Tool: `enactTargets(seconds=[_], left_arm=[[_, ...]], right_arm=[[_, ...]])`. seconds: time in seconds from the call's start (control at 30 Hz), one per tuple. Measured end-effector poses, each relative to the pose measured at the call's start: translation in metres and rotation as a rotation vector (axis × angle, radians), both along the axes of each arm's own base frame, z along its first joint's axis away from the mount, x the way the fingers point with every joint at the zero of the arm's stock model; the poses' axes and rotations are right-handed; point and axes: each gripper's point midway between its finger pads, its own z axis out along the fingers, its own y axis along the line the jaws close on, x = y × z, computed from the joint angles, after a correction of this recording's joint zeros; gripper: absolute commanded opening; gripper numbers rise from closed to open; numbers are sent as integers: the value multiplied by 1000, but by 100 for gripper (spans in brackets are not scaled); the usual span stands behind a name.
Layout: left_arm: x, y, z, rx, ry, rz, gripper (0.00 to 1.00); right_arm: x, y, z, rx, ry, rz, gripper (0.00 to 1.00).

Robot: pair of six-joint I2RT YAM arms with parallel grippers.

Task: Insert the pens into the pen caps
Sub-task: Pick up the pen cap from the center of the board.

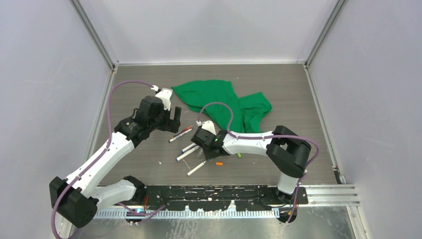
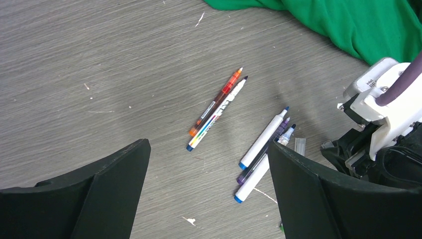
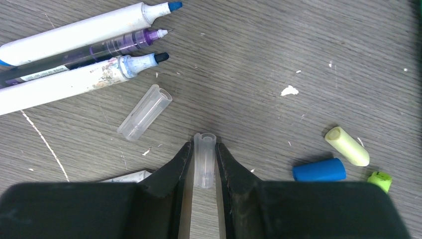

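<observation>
One clear cap [image 3: 204,167] sits pinched in your right gripper [image 3: 204,149], mouth forward; pens [image 3: 64,84] lie ahead-left, left gripper [image 2: 208,147] spread

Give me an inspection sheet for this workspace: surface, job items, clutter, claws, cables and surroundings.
Surface: grey wood-grain table, white specks.
Job's things: three pens side by side, three more pens apart from them; spare clear cap, blue cap, yellow cap and green cap lying loose.
Clutter: green cloth crumpled at the back.
Claws: left claw open and empty above the pens; right claw shut on a clear cap.
Cables: purple cables arc over both arms.
Surroundings: pale walls, metal rail at the near edge.
</observation>
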Motion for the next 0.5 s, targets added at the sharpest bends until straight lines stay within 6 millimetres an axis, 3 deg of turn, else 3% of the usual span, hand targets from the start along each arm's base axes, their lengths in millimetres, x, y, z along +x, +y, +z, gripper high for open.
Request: enactTargets(seconds=[0.17, 0.3, 0.4, 0.5], left_arm=[[0, 0, 0, 0, 0, 1, 91], [0, -3, -5, 2, 19, -7, 88], [-1, -12, -23, 25, 83, -35, 78], [-2, -22, -54, 78, 213, -74, 69]], right_arm=[[3, -6, 9, 10, -29, -14, 10], [13, -14, 39, 120, -83, -51, 10], [29, -28, 68, 254, -147, -108, 10], [42, -40, 86, 371, -192, -152, 10]])
